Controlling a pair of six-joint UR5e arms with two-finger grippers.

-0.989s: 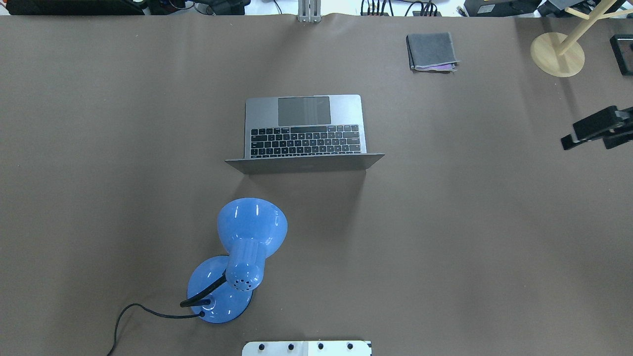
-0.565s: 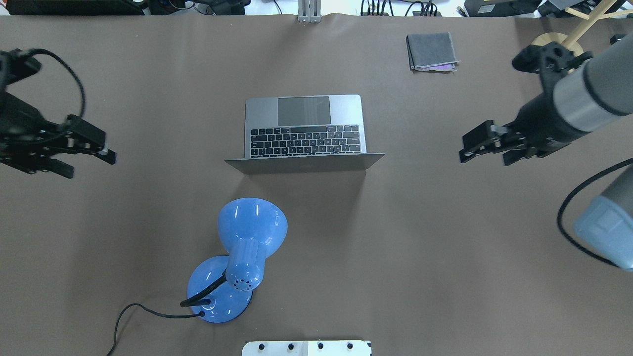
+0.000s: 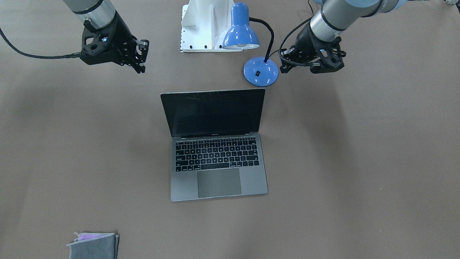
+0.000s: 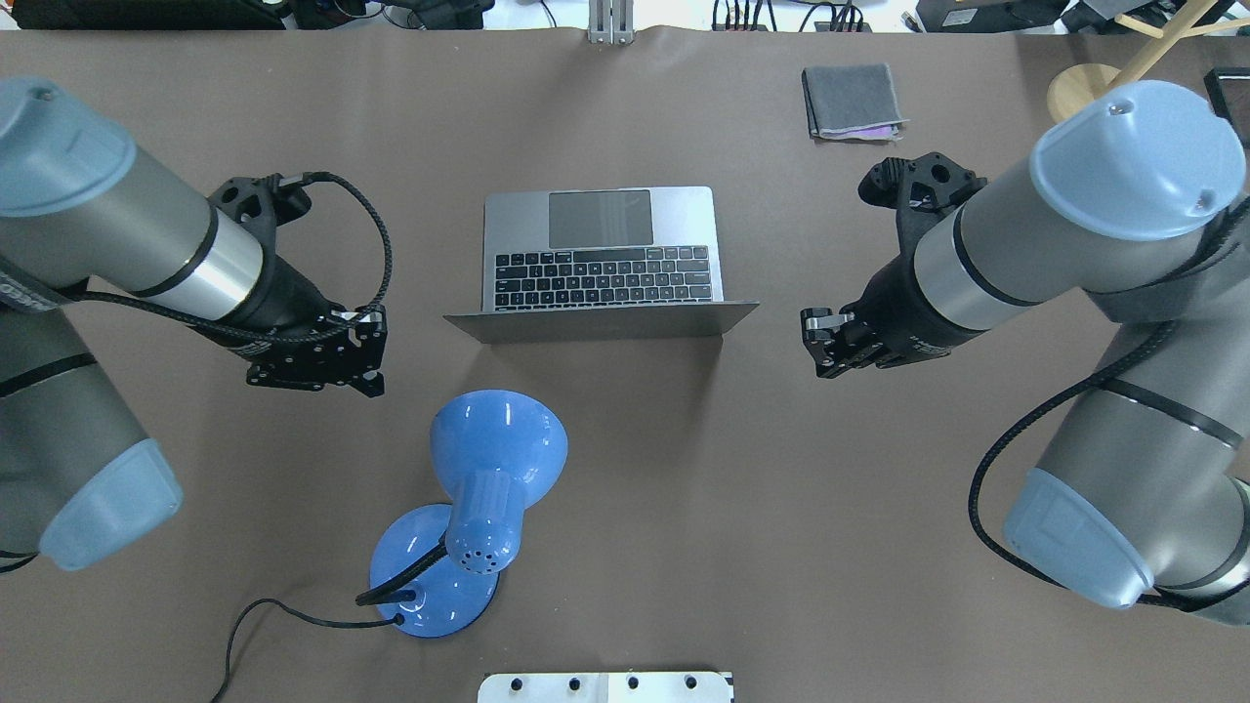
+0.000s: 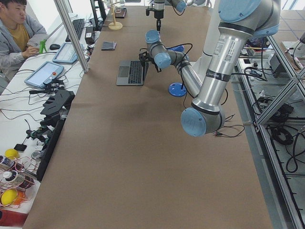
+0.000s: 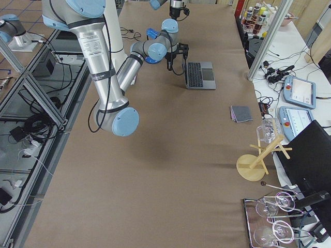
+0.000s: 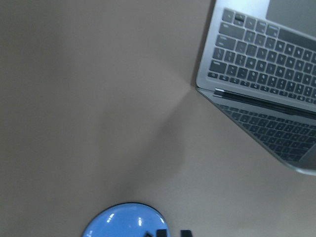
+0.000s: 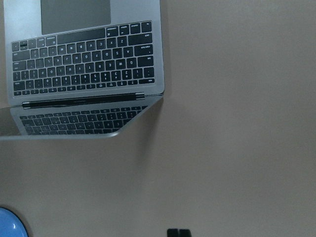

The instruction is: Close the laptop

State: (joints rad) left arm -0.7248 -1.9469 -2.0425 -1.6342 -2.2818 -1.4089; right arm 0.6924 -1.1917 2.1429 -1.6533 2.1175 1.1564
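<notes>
The laptop point(image 4: 603, 249) stands open mid-table, its dark screen upright and its lid back facing the robot; it also shows in the front view point(image 3: 215, 158). My left gripper point(image 4: 322, 363) hovers left of the lid, near the lamp, and touches nothing. In the left wrist view its fingertips point(image 7: 185, 233) sit close together with a narrow gap. My right gripper point(image 4: 828, 344) hovers right of the lid, and its fingertips point(image 8: 173, 232) are nearly together. Both are empty. Each wrist view shows a hinge corner of the laptop point(image 7: 261, 64) point(image 8: 84, 64).
A blue desk lamp point(image 4: 493, 459) with a black cord stands just behind the laptop on the robot's side, left of centre, close to my left gripper. A folded grey cloth point(image 4: 852, 101) and a wooden stand point(image 4: 1099, 107) are at the far right.
Both arms have swung in from the table's sides toward the laptop and now flank its lid. The laptop and lamp have not moved.
</notes>
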